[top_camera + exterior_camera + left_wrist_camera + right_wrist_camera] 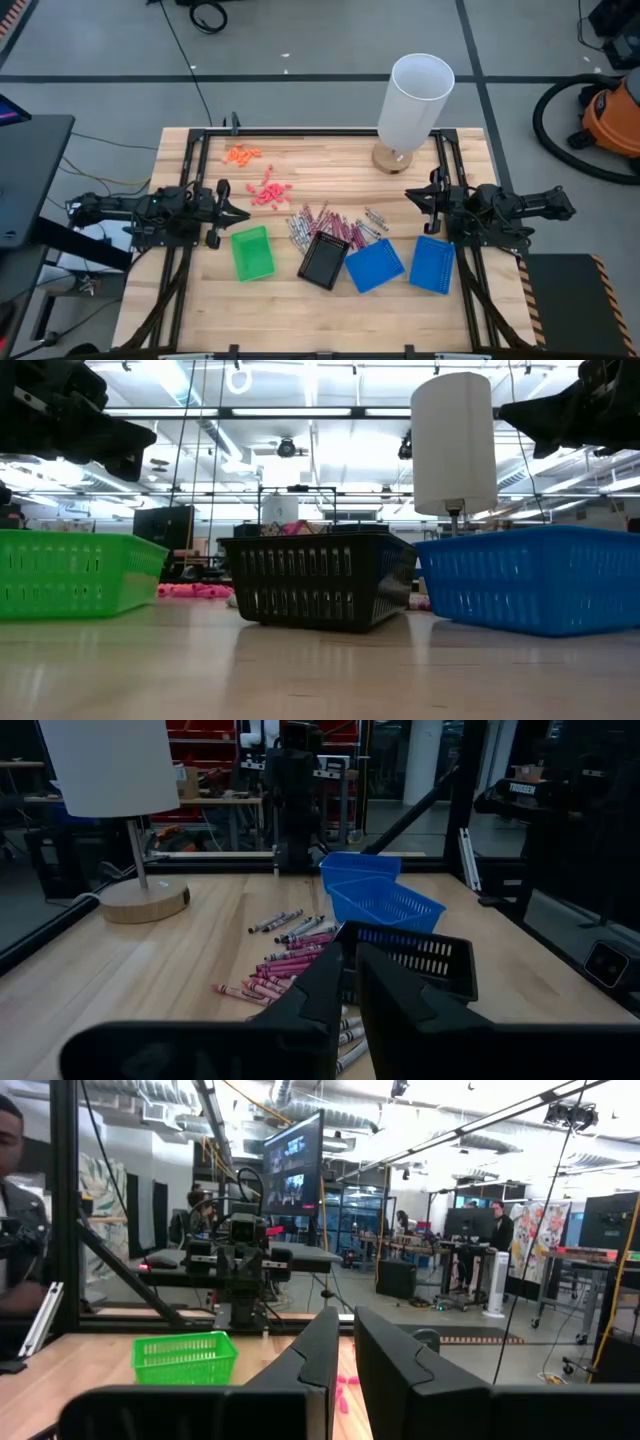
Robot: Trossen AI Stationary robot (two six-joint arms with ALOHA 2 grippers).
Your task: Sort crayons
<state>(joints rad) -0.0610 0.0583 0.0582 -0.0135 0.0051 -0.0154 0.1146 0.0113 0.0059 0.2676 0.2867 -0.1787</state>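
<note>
Sorting has not begun, by the look of it: the crayons (328, 226), pink and grey mixed, lie in 1 loose heap on the worktop (330, 310) just beyond the black tray (324, 260), between the green tray (252, 252) and the 2 blue trays (374, 266). Every tray seems bare from above. The left claw (242, 212) waits at the left edge, the right claw (410, 195) at the right; each has its fingers drawn nearly together, holding nothing. From table height the black tray hides the heap, and single crayon counts are too small to tell.
</note>
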